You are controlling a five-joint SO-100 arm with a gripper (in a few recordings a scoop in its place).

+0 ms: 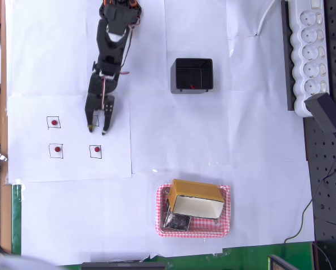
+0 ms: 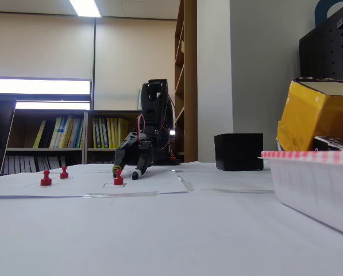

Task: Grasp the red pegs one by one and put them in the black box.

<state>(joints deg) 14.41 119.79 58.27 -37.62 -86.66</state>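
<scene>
Red pegs: three on the white paper in the overhead view, each inside a small drawn square — upper-left (image 1: pixel 54 122), lower-left (image 1: pixel 57 149), lower-right (image 1: pixel 97 149). The squares look like fixed start marks for a 2x2 grid. The upper-right square (image 1: pixel 95 119) has no peg and sits under the gripper. A fourth red dot (image 1: pixel 192 87) shows on the floor of the black box (image 1: pixel 191 75), so I'd judge one peg delivered, three left.

Gripper (image 1: pixel 97 130) hangs low over the grid with its fingers spread apart and nothing between them, tips pointing toward the lower-right peg, just short of it. In the fixed view the gripper (image 2: pixel 126 173) is close to the sheet with a peg (image 2: pixel 118 178) near its tips; contact can't be confirmed.

Black box is well apart to the right of the grid, open side up, so drops go straight in.

Yellow-and-white box (image 1: pixel 196 198) in the checked tray (image 1: pixel 161 214) sits off the reach path.
</scene>
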